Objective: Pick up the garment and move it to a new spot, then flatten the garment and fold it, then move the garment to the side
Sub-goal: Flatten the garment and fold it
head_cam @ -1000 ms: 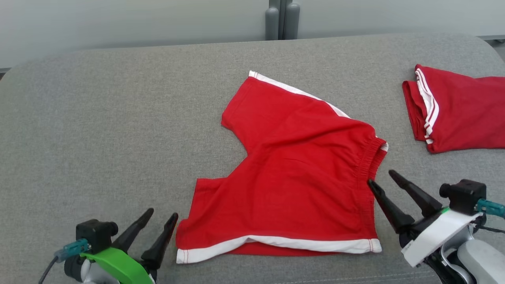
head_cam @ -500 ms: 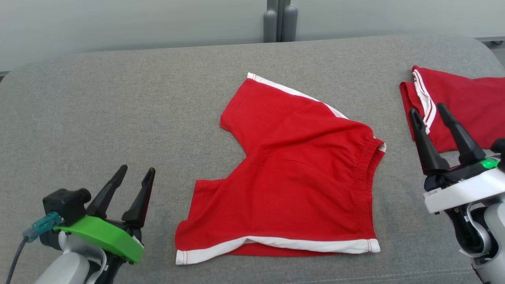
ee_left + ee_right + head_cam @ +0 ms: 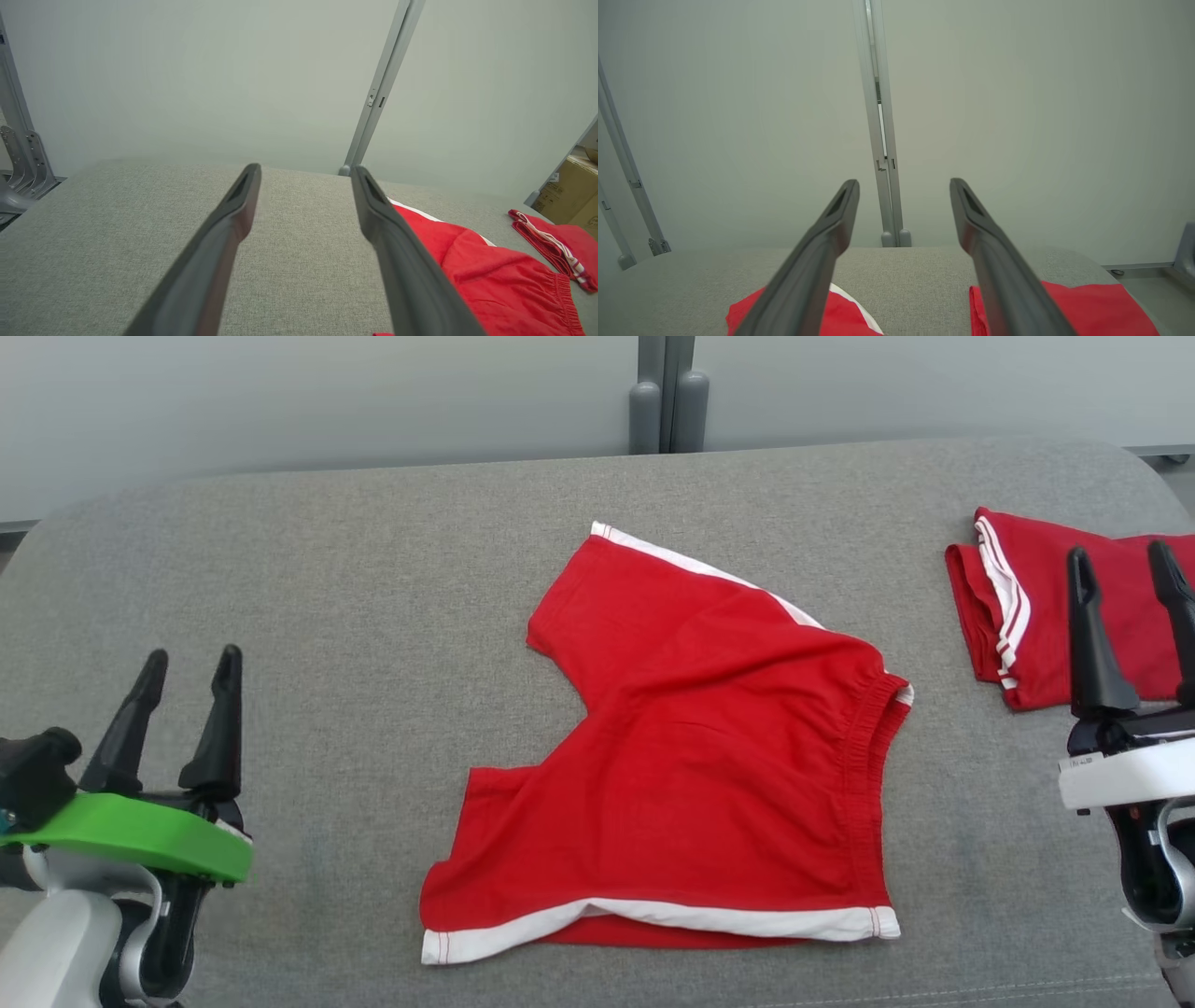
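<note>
Two red garments lay on one grey cushioned surface: one pair of shorts spread at the centre and one folded garment at 2 o'clock. There were two grippers, the left gripper at 8 o'clock and the right gripper at 3 o'clock. Each had two dark fingers, four in all. Two rounded grey posts stood together at 12 o'clock. One cardboard box showed in the left wrist view.
</note>
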Robot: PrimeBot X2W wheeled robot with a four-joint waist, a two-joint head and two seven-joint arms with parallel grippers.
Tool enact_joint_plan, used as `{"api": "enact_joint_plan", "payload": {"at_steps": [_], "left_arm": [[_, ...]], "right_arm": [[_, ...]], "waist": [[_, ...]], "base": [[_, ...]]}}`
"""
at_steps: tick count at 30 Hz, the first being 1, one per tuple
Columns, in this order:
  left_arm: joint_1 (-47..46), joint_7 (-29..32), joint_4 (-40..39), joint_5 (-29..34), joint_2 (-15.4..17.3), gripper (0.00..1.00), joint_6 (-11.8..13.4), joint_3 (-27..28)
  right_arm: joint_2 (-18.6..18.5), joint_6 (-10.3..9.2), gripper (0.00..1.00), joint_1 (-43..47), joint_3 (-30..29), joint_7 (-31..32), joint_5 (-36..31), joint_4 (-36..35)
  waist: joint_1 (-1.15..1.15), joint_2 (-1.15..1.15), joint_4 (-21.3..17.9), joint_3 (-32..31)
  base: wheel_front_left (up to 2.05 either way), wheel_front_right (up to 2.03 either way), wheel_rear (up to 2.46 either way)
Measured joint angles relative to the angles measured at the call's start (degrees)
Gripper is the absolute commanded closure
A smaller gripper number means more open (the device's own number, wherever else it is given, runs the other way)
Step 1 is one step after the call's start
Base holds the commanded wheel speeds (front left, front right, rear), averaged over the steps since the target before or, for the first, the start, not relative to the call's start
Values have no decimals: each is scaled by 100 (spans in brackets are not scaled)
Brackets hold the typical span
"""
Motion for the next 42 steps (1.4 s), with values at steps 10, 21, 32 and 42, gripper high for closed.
{"api": "enact_joint_plan", "payload": {"at_steps": [10,21,32,42], "left_arm": [[357,-15,-250,356,-91,0,140,486],[822,-15,-345,672,-330,0,167,676],[1038,-15,-538,804,-404,0,192,766],[1156,-15,-627,877,-492,0,196,805]], "right_arm": [[279,-96,0,945,-114,0,8,290],[449,-96,0,1049,-202,0,-67,259],[457,-86,0,1189,-179,0,-154,190],[502,-53,0,1189,-168,0,-201,175]], "waist": [[0,0,7,-53],[0,0,2,-162],[0,0,22,-215],[0,0,19,-220]], "base": [[0,0,0],[0,0,0],[0,0,0],[0,0,0]]}}
